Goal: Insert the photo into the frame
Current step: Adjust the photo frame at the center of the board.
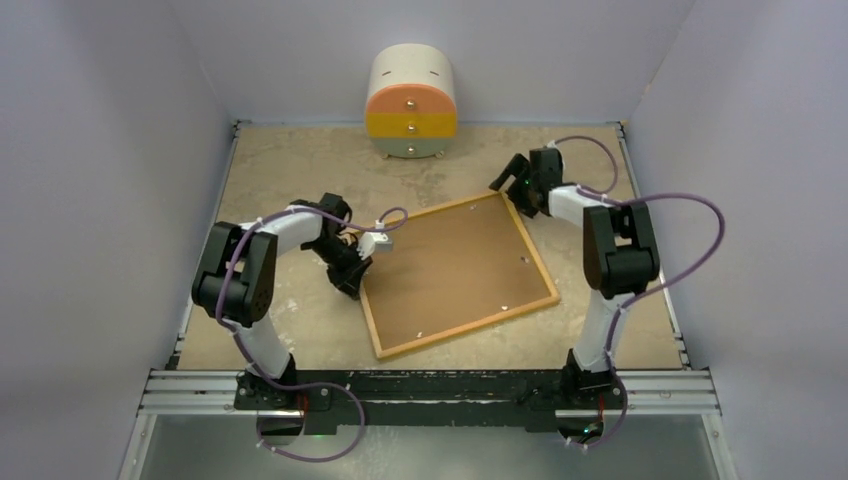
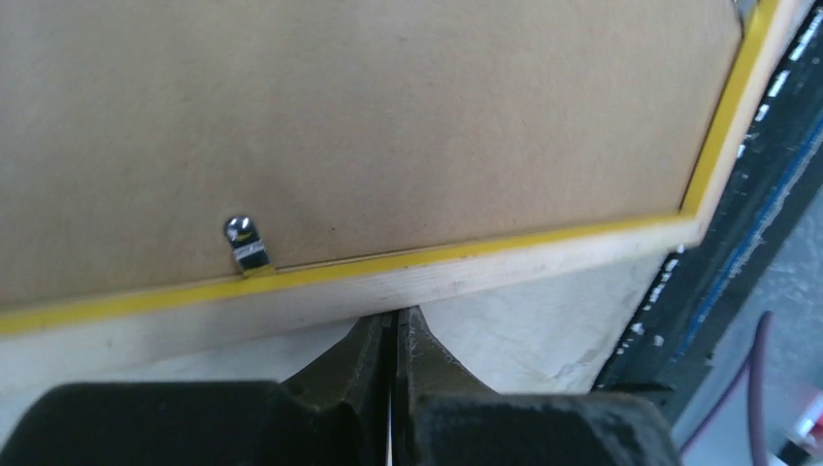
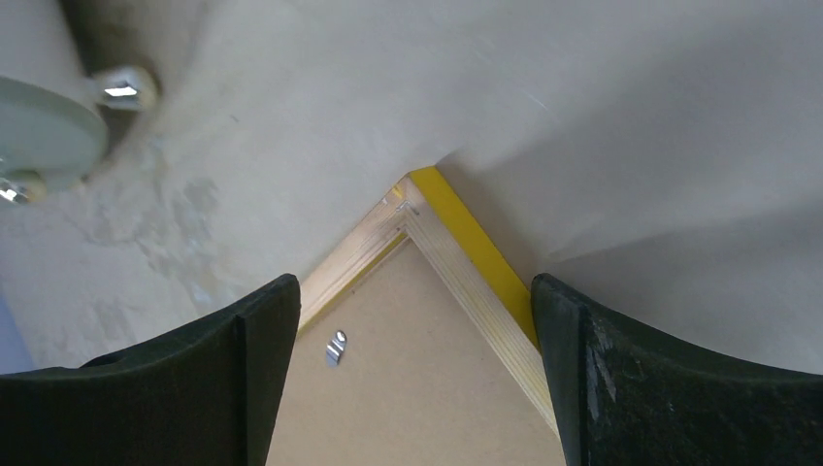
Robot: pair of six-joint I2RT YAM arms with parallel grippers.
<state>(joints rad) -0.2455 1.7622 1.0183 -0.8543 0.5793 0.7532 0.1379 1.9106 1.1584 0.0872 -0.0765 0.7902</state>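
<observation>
The frame [image 1: 541, 264] lies back-up in the middle of the table, its light wood rim around a brown backing board [image 1: 455, 265] held by small metal clips [image 2: 246, 243]. The photo is not in view. My left gripper [image 1: 357, 283] is shut, and in the left wrist view its tips [image 2: 398, 316] touch the outer side of the frame's left rail [image 2: 437, 277]. My right gripper [image 1: 503, 181] is open and empty, hovering over the frame's far right corner [image 3: 456, 248]. That corner and a clip [image 3: 336, 347] show between its fingers [image 3: 243, 369].
A small rounded drawer cabinet [image 1: 412, 103] in white, orange and yellow stands at the back centre; its base shows in the right wrist view [image 3: 39, 126]. Grey walls enclose the table on three sides. A black rail [image 1: 430, 390] runs along the near edge.
</observation>
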